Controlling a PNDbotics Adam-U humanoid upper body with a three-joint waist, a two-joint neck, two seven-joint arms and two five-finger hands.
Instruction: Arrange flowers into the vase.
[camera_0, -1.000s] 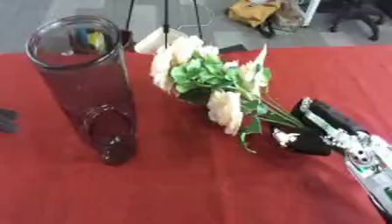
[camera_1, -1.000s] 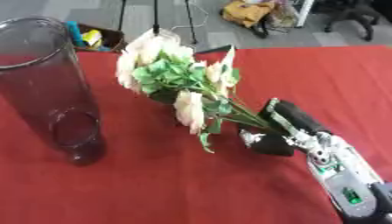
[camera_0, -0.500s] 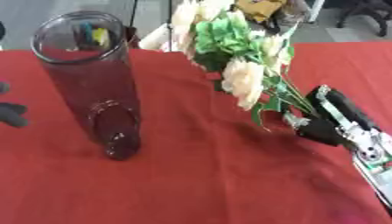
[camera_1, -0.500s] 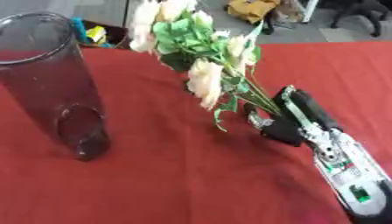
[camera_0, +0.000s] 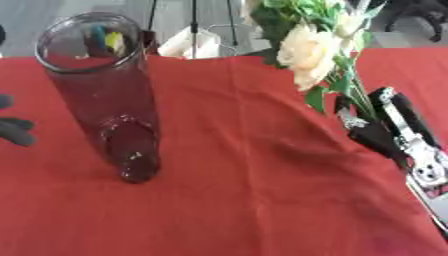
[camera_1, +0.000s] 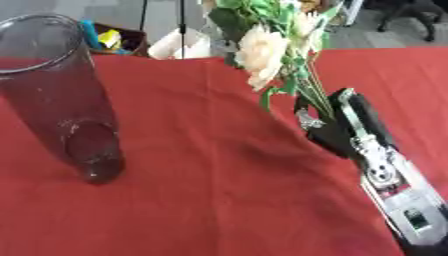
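Flowers (camera_0: 308, 47) are clasped by the stems in the right hand (camera_1: 337, 127), apart from the glass vase (camera_0: 105, 95).

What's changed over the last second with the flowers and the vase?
The right hand, shut on the stems, has raised the flower bunch off the red tablecloth from lying to nearly upright, blooms now at the top of the view. The glass vase stands where it was, empty. The left hand shows only at the left edge, apart from the vase.
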